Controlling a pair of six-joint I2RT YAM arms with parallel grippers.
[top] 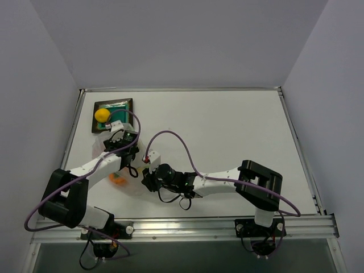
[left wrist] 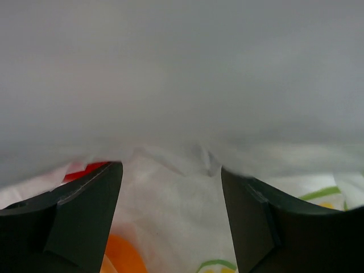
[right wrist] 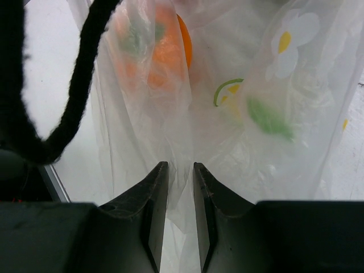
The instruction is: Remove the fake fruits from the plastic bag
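Top external, left to right: shows yellow fruit (top: 102, 115) on the tray (top: 126, 103), left gripper (left wrist: 170, 168) spread wide over the plastic bag (right wrist: 227, 136) — orange fruit (top: 118, 180) inside — and right gripper (right wrist: 180, 166) pinching the bag's film.

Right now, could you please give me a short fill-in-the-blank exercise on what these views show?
1. The yellow fruit rests on the dark-framed ____.
2. The right fingers are pinching the clear plastic ____.
3. The left fingers stand wide ____.
4. Inside the plastic, the right wrist view shows an ____ fruit.

Missing words: tray; bag; open; orange.
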